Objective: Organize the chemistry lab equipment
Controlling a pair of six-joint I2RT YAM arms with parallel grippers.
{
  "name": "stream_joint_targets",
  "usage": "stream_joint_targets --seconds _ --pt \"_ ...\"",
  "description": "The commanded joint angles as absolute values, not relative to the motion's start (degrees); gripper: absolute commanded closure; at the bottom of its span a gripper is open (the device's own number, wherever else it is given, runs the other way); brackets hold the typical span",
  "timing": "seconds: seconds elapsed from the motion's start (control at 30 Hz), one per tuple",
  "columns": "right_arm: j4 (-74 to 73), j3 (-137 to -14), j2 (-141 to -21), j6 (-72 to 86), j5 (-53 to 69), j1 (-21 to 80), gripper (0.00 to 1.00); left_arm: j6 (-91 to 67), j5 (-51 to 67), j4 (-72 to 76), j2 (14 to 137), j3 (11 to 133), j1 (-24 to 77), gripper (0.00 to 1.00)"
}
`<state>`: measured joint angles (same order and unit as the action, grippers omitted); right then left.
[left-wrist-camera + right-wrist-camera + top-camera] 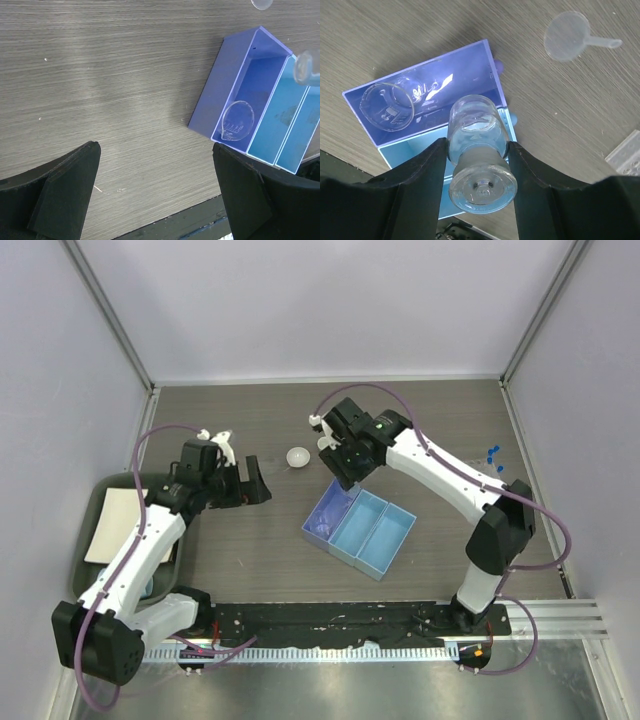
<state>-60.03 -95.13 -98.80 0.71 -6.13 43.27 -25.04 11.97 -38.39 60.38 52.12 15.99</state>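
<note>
Glass vessel (481, 186) is clenched in my right pincer (477, 147) over the tray (392, 536), left pincer (155, 165) released; next I should lower it beside the beaker (387, 106).

Bright, even overhead light with soft shadows. In the right wrist view, glare glints on the glass beaker (395, 102) at upper left and the glass flask (477, 150) at centre.

Grey wood-grain table (250, 540), three-compartment tray (385, 536) at centre — one purple bin, two light blue, right gripper (345, 472) above the purple bin's far end, funnel (298, 456) just left of it, left gripper (252, 481) with fingers spread, blue-capped test tubes (494, 452) near the right wall.
</note>
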Motion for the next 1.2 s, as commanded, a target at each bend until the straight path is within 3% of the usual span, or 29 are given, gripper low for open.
stream_joint_targets --seconds 0.0,0.33,1.17 --pt "-56.3 -98.1 -100.2 -7.4 -0.8 43.2 0.99 -25.0 13.3 -36.1 59.8 51.9 16.9 0.00" --pt "-56.7 -99.0 -107.0 -11.4 5.7 43.5 0.99 -25.0 12.7 -36.2 58.9 51.8 18.0 0.00" --pt "-53.4 -94.8 -113.0 -10.8 3.1 44.6 0.99 -25.0 12.3 -36.2 59.2 51.6 18.4 0.00"
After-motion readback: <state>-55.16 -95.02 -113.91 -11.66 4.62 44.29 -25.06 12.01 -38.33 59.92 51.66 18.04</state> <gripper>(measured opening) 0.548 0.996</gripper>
